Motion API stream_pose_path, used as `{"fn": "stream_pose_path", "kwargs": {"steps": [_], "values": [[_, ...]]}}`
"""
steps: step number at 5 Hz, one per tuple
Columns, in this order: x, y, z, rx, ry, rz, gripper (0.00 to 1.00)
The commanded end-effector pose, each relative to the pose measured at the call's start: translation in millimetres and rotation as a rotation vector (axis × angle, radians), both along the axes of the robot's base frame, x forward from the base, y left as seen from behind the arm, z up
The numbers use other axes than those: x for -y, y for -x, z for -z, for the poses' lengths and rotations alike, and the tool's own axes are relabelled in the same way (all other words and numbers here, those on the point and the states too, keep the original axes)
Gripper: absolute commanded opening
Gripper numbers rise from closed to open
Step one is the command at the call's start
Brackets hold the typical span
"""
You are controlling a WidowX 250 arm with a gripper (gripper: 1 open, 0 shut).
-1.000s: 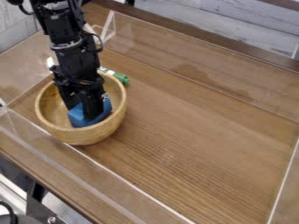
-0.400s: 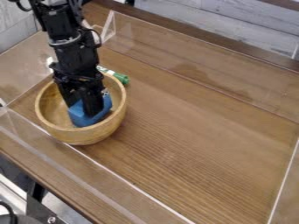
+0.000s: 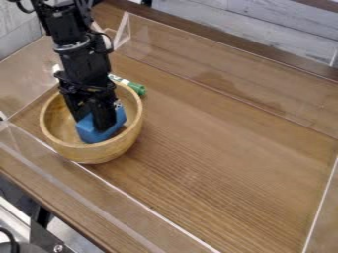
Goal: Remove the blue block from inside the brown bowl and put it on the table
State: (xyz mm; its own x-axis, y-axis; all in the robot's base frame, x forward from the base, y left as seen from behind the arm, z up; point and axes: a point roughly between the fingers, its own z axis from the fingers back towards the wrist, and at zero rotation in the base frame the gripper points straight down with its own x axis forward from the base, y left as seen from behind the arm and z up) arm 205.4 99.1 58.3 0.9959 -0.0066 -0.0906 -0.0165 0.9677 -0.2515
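The brown bowl (image 3: 69, 144) sits at the left of the table (image 3: 224, 138), close to the near acrylic wall. Inside it lies the blue block (image 3: 106, 124), partly covered by the arm. My black gripper (image 3: 95, 117) reaches steeply down into the bowl, and its fingers stand on either side of the block, shut on it. The block still rests low in the bowl, below the rim.
A green-capped white marker (image 3: 130, 88) lies on the table just behind the bowl. Low clear acrylic walls (image 3: 40, 153) edge the tabletop, near the bowl on the left and front. Bare wood stretches to the right of the bowl.
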Motion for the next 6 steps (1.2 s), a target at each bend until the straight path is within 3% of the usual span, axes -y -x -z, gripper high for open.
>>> {"fn": "stream_pose_path", "kwargs": {"steps": [1, 6], "values": [[-6.1, -8.1, -18.2, 0.063, -0.037, -0.008, 0.0], [-1.7, -7.1, -33.4, 0.065, -0.025, -0.019, 0.0]]}}
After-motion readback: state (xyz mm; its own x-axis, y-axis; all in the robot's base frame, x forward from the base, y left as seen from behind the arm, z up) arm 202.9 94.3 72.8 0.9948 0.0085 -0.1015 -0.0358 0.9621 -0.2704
